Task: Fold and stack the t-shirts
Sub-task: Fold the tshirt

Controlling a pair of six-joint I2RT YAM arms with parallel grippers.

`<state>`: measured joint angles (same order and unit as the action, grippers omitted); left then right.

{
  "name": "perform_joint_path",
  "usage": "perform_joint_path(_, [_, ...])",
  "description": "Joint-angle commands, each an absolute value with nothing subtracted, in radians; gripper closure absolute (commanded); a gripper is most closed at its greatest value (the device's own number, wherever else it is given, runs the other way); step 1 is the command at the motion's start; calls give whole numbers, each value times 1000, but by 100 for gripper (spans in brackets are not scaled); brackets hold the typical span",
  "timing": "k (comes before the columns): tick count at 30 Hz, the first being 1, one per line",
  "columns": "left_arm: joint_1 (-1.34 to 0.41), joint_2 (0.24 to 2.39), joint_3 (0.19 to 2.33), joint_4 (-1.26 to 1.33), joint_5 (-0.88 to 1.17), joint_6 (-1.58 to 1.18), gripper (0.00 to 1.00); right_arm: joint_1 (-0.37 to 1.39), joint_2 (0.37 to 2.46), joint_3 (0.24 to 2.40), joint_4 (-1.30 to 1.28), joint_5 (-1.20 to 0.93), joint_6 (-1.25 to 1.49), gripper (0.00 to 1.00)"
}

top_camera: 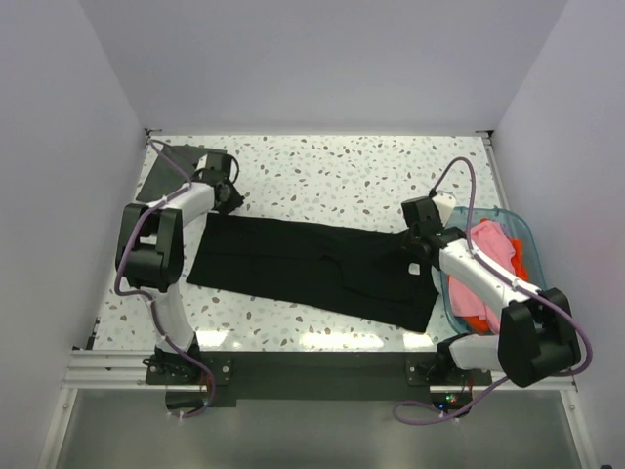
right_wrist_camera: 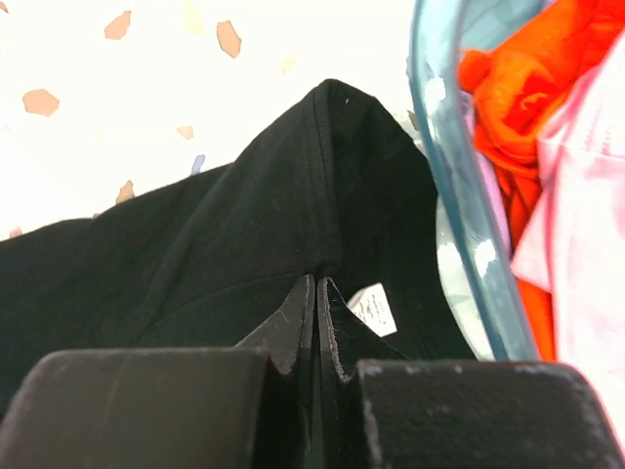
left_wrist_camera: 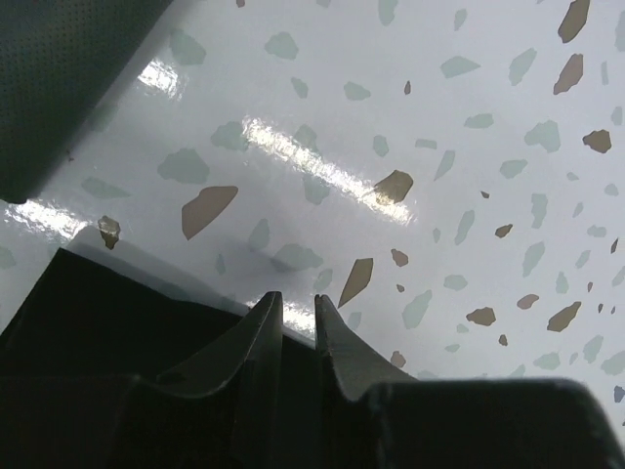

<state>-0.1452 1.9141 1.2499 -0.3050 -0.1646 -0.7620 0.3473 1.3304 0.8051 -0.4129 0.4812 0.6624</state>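
Note:
A large black t-shirt [top_camera: 312, 269] lies flat across the middle of the table, stretched from left to right. My left gripper [top_camera: 231, 198] is at its far left corner. In the left wrist view the fingers [left_wrist_camera: 298, 303] stand nearly together, with the shirt's edge [left_wrist_camera: 98, 313] running into the narrow gap. My right gripper [top_camera: 415, 244] is at the far right corner. Its jaws [right_wrist_camera: 317, 283] are shut on a pinch of black cloth [right_wrist_camera: 244, 215], next to a small white tag [right_wrist_camera: 374, 308]. A dark grey folded t-shirt [top_camera: 161, 176] lies at the far left, also seen as a dark patch [left_wrist_camera: 59, 68].
A clear blue bin [top_camera: 532, 256] stands at the right edge and holds a pink shirt [top_camera: 493, 249] and an orange one [top_camera: 476, 318]. Its wall [right_wrist_camera: 459, 195] is close to the right of my right fingers. White walls enclose the speckled table.

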Motion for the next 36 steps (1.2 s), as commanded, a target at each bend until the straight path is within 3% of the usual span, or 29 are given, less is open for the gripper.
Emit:
perform_joint_path(1, [-127, 1913, 1296, -296, -158, -727, 76, 342, 1281, 772, -427, 520, 663, 100])
perform_joint_path(5, [-120, 1844, 1292, -310, -185, -718, 73, 338, 1299, 782, -422, 515, 655, 100])
perform_joint_path(9, [-88, 1738, 1283, -422, -323, -742, 58, 336, 1307, 802, -426, 506, 649, 100])
perform_joint_path(12, [-45, 1677, 1233, -459, -387, -753, 55, 334, 1307, 815, -428, 511, 635, 100])
perform_joint_path(21, [-8, 1696, 1173, -443, -338, -664, 59, 330, 1313, 801, -414, 492, 627, 100])
perform_joint_path(36, [-8, 1779, 1144, -370, -190, -617, 57, 328, 1324, 798, -396, 472, 626, 100])
